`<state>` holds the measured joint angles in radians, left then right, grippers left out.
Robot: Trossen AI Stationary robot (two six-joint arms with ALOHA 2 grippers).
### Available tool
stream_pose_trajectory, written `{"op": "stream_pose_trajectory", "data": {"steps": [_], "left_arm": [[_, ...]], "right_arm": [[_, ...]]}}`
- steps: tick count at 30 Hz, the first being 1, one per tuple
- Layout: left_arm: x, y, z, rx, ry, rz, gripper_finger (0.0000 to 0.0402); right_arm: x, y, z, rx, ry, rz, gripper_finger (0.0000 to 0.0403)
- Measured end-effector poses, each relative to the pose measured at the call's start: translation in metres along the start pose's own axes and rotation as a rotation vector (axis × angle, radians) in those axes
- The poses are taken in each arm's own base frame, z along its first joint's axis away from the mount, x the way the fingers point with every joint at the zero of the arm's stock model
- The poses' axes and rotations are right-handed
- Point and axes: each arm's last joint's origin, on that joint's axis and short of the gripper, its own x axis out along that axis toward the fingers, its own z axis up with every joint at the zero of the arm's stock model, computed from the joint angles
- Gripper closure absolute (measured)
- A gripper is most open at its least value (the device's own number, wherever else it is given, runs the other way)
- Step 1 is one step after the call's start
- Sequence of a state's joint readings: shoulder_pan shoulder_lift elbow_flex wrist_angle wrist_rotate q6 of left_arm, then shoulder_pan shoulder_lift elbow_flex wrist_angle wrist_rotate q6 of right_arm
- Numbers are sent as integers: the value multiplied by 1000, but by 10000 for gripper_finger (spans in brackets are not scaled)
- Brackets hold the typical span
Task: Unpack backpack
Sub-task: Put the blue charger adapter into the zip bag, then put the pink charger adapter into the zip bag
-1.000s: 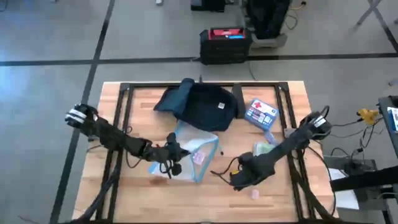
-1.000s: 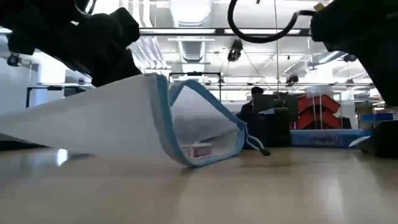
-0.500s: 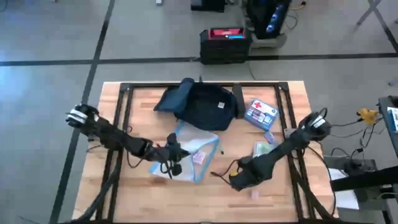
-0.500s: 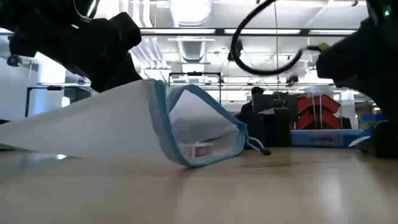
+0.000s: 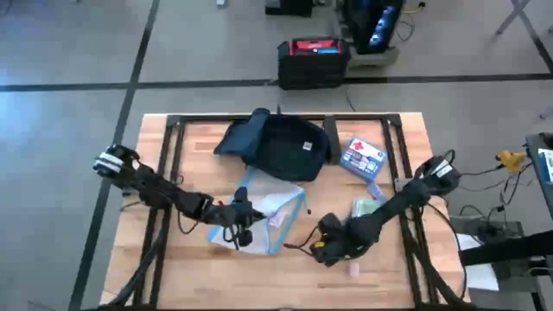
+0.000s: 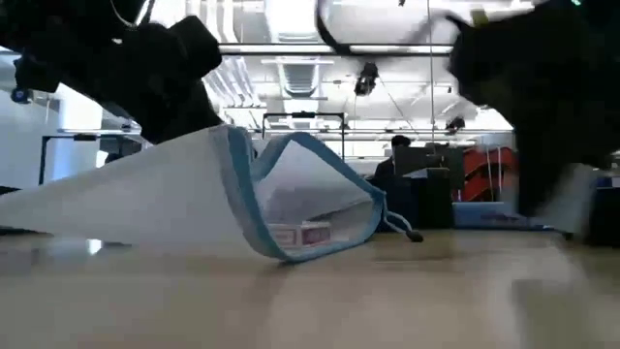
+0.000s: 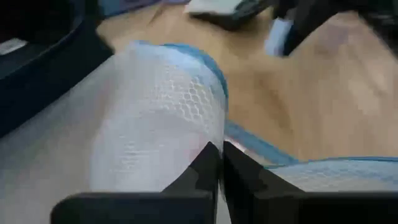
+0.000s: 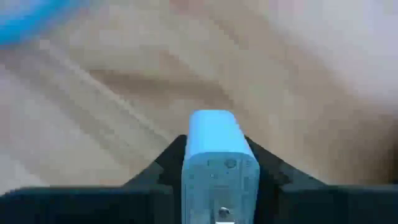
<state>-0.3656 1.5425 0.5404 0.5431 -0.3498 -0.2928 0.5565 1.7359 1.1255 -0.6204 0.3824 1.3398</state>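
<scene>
Wooden worktop (image 5: 173, 259) on a dark frame, grey floor around it, an open workshop beyond. Backpack (image 5: 281, 145): dark navy, slumped at the far middle of the worktop, neither arm near it. Clear mesh pouch (image 5: 263, 212) with blue piping: just in front of the backpack, its near edge pinched by the left hand (image 7: 219, 163), fingers pressed together on the fabric, mouth propped open. Right hand (image 5: 327, 250): low over the near middle of the worktop, beside the pouch's mouth, gripping a small pale-blue block (image 8: 219, 163) between its fingers. Small blue-white box (image 5: 362, 155): right of the backpack, untouched. Handling, as judged: keep the left pinch firm so the pouch mouth stays open, carry the block level and clear of the piping, and set it down inside the pouch. Change from the earlier pictures: the right hand has narrowed and shifted toward the pouch; the left arm, pouch and backpack lie as before.
</scene>
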Motion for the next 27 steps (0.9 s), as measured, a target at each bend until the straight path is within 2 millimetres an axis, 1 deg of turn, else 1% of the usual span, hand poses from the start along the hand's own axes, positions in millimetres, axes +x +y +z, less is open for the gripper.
{"op": "stream_pose_trajectory", "data": {"steps": [3, 5, 7, 9, 13, 14, 16, 18, 20, 24, 27], "left_arm": [[0, -3, 6, 21, -52, -64, 402], [0, -4, 7, 38, -62, -87, 402], [1, -5, 6, 47, -63, -99, 402], [2, -5, 5, 48, -61, -98, 402], [2, -5, 5, 48, -62, -98, 402], [2, -5, 5, 48, -62, -98, 402], [2, -5, 5, 54, -62, -98, 402], [2, -5, 5, 59, -62, -98, 402], [2, -5, 5, 60, -59, -97, 402], [2, -4, 2, 63, -42, -93, 402], [1, -3, 0, 60, -33, -91, 402]], "right_arm": [[2, 11, 13, -99, -171, 87, 314], [6, 14, 23, -132, -227, 111, 314], [14, 13, 33, -152, -272, 98, 314], [26, 10, 40, -177, -303, 51, 314], [54, 7, 51, -222, -306, -3, 312], [60, 8, 53, -229, -313, -2, 303], [70, 9, 56, -242, -334, -6, 269], [78, 10, 61, -258, -375, -18, 223], [81, 13, 66, -266, -406, -25, 177], [73, 22, 74, -320, -431, -18, 106], [57, 30, 71, -378, -420, -4, 73]]}}
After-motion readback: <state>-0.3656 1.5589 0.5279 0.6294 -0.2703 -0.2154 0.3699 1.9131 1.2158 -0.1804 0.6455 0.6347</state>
